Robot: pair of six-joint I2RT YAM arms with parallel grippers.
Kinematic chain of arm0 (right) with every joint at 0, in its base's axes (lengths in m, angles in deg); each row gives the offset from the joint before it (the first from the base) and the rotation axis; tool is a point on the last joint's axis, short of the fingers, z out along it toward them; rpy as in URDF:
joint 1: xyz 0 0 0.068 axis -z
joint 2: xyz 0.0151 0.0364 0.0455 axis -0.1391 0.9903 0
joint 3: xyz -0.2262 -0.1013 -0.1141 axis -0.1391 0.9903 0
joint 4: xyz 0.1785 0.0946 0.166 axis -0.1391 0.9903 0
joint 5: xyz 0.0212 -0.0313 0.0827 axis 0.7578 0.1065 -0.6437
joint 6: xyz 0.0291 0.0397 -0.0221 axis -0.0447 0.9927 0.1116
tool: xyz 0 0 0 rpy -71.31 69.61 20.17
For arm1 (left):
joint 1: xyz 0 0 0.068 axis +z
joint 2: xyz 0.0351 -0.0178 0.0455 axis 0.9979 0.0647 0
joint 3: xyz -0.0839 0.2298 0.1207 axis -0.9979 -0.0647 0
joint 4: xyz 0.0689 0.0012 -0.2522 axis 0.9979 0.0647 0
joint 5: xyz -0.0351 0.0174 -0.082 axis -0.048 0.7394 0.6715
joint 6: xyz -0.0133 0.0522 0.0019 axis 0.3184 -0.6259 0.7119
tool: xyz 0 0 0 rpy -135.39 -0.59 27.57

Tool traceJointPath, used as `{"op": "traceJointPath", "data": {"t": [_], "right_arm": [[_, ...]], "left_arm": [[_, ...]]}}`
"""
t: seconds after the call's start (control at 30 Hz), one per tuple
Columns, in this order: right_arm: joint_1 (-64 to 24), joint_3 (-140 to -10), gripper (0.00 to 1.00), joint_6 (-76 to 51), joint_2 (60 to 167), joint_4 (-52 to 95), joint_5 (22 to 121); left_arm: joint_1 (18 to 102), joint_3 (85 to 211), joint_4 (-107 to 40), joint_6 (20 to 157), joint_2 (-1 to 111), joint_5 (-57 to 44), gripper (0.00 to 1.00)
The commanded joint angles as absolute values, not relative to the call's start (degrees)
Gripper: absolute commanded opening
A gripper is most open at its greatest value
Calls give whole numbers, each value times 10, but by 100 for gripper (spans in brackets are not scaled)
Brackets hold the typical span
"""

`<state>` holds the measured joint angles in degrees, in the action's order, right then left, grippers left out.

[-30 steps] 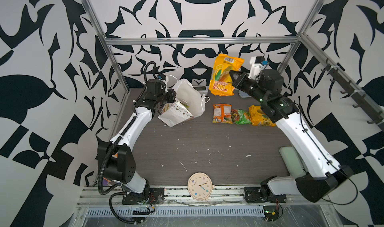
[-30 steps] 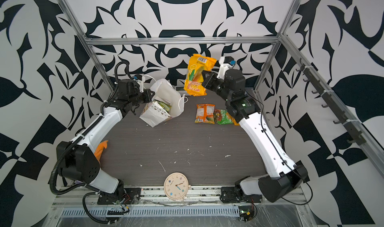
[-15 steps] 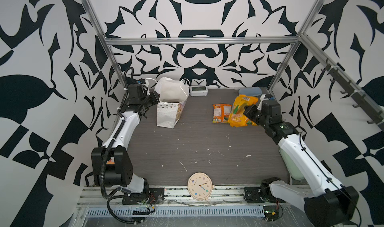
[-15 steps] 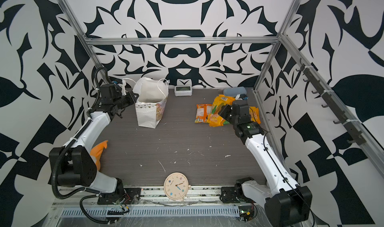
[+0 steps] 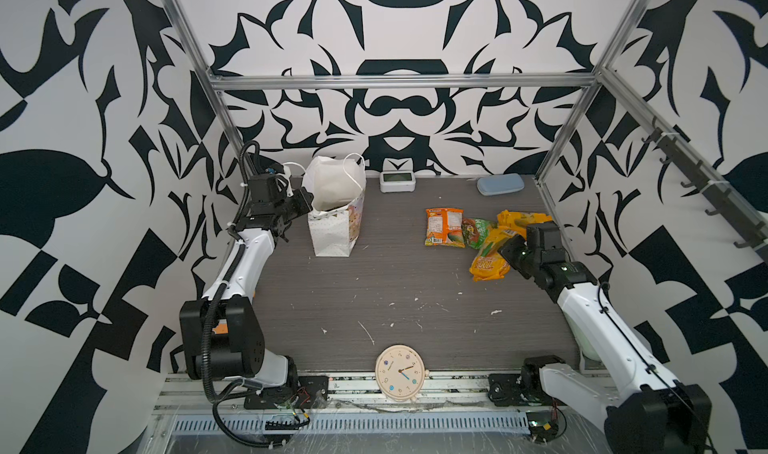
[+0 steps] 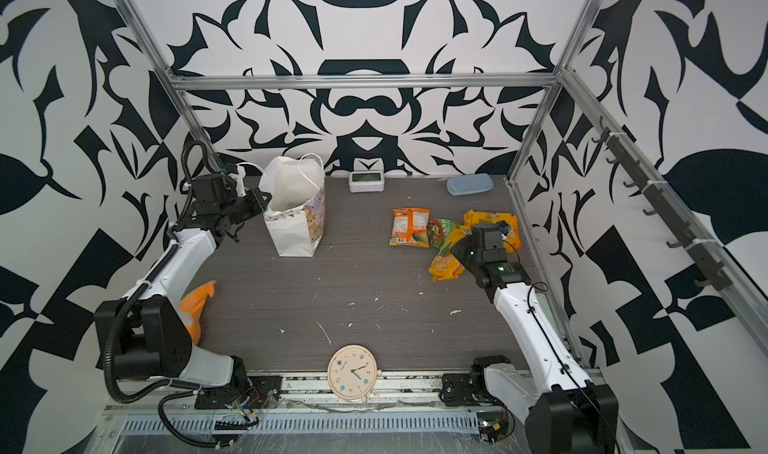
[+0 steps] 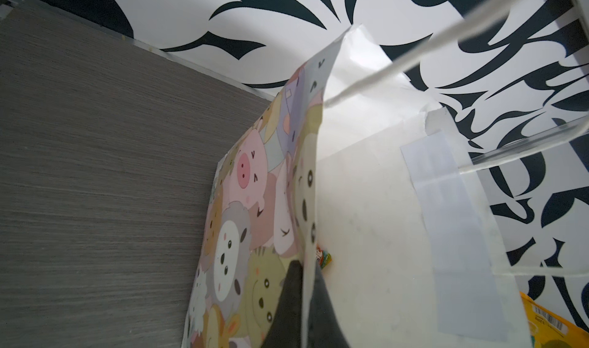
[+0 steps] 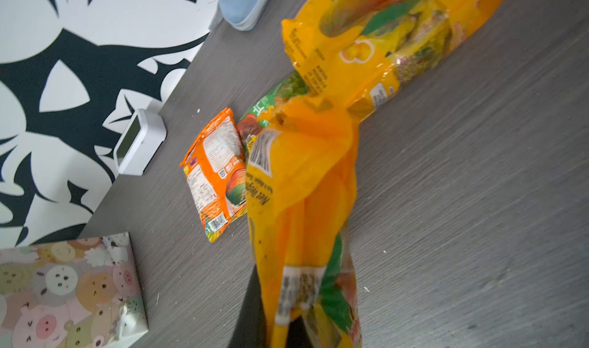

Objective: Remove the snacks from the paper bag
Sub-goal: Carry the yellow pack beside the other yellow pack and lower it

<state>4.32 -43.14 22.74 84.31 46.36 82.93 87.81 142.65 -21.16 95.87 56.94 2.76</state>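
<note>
snacks first. found one yellow-orange packet [image 5: 490, 253] pinched between the right fingers [image 8: 248, 324], with its far end over a green packet [image 5: 478, 229]. saw an orange packet [image 5: 444, 226] flat just beside that and another yellow packet [image 5: 517, 219] behind, all on the surface [image 5: 395, 289] at the right. found the paper bag [image 5: 336, 232] upright at the rear left, rim clamped by the closed left fingers [image 7: 283, 308]. spotted a packet corner [image 7: 325, 257] inside. noted a clock [image 5: 400, 373] at the front edge.

White links [image 5: 245, 260], black joints [image 5: 224, 339], black corrugated cable [image 5: 206, 348].
</note>
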Motion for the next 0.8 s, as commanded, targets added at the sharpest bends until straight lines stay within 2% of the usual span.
{"op": "traceJointPath", "data": {"t": [0.0, 0.13, 0.3, 0.43, 0.6, 0.77], "right_arm": [[80, -413, 0, 282, 818, 404, 839], [119, -396, 0, 303, 820, 390, 813], [142, -352, 0, 376, 805, 364, 827], [149, -315, 0, 436, 763, 354, 884], [151, -321, 0, 435, 746, 364, 967], [157, -316, 0, 431, 750, 355, 1014]], "left_arm": [[878, 1407, -195, 959, 553, 32, 0], [879, 1401, -198, 957, 541, 21, 0], [879, 1401, -210, 973, 548, 43, 0], [879, 1395, -227, 986, 554, 59, 0], [879, 1407, -228, 987, 565, 96, 0], [879, 1410, -216, 978, 557, 85, 0]]}}
